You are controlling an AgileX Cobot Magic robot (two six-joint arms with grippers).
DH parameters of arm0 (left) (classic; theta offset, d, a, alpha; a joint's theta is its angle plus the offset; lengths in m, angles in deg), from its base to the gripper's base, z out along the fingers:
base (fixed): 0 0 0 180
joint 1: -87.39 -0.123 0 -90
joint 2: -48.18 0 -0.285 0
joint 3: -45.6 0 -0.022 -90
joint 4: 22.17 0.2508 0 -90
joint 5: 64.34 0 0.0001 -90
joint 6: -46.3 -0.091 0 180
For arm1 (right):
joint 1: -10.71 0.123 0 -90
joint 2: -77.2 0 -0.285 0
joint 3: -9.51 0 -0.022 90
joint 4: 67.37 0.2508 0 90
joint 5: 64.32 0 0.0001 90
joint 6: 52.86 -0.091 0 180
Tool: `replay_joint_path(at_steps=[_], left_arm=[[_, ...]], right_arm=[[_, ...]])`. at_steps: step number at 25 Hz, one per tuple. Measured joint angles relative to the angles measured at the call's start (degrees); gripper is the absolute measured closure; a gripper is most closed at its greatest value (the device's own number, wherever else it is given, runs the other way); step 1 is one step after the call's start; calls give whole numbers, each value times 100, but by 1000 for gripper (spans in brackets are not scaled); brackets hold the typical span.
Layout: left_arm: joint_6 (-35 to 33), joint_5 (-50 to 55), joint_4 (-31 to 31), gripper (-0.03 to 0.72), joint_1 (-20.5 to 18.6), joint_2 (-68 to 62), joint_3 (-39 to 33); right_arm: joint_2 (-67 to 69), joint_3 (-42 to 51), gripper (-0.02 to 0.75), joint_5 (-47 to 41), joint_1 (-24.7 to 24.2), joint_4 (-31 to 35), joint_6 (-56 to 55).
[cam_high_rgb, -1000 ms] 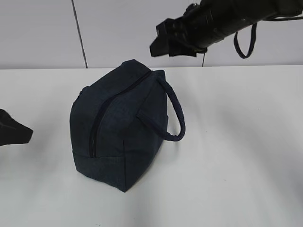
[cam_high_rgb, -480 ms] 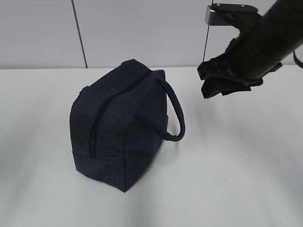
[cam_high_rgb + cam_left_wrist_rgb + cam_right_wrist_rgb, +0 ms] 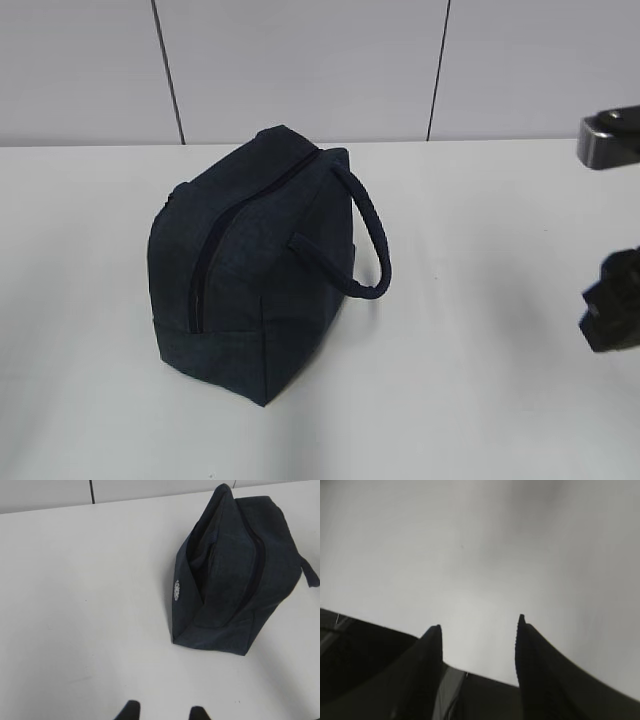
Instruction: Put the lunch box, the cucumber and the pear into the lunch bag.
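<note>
Lunch bag (image 3: 255,265) alone on the white table (image 3: 480,400), both arms pulled back from it.

From my seat the navy bag stands a little left of centre in the exterior view, its top zipper (image 3: 215,250) running dark along the ridge and looking closed, the padded loop handle (image 3: 365,235) arching off its right side. I see no lunch box, cucumber or pear on the bare tabletop around it. My left gripper (image 3: 161,712) shows only two dark fingertips at the bottom of its wrist view, parted with bare table between them, well short of the bag, whose end panel carries a small white round mark (image 3: 176,590). My right gripper (image 3: 479,630) has its fingers spread apart with nothing between them, only blurred pale surface ahead; in the exterior view that arm sits at the far right edge, well apart from the bag. Behind the table is a pale panelled wall (image 3: 300,70).
</note>
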Motion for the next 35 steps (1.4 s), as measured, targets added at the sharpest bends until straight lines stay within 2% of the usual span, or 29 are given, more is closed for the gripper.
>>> replay_joint_path(at_steps=[3, 10, 16, 25, 35], left_arm=[[1, 226, 0, 502, 0, 203, 0], [12, 751, 155, 502, 0, 442, -78], [453, 779, 627, 517, 0, 733, -666], [550, 567, 727, 559, 0, 1536, -771], [555, 505, 883, 561, 0, 2337, -778]], right_arm=[[-497, 431, 362, -378, 0, -13, -78], [-1631, 1196, 363, -568, 0, -66, -234], [-2959, 1685, 363, -594, 0, -621, -336], [-5186, 2154, 365, -655, 0, -1076, -347], [-6351, 2232, 365, -755, 0, -1090, -359]])
